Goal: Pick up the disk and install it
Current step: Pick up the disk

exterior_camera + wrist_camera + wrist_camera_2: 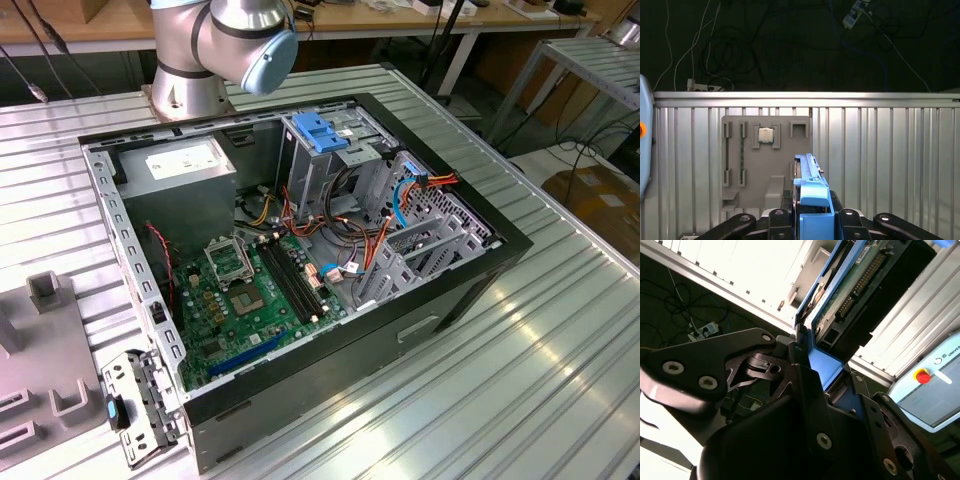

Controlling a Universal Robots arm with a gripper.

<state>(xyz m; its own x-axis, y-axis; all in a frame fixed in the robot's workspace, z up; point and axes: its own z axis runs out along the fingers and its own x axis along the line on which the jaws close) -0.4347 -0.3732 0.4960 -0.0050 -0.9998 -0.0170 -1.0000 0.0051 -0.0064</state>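
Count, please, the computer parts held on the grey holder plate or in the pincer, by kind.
Disk: 1, clamped in the pincer
Processor chip: 1, on the grey holder plate
Green memory stick: 1, on edge in a plate slot
Total: 3

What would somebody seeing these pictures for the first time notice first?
In both wrist views, the disk with its bright blue rails sits clamped in the gripper, with a grey fixture plate lying on the ribbed metal table beyond it. In the exterior view, the open computer case lies on its side with its green motherboard exposed and a blue bracket atop the drive cage.
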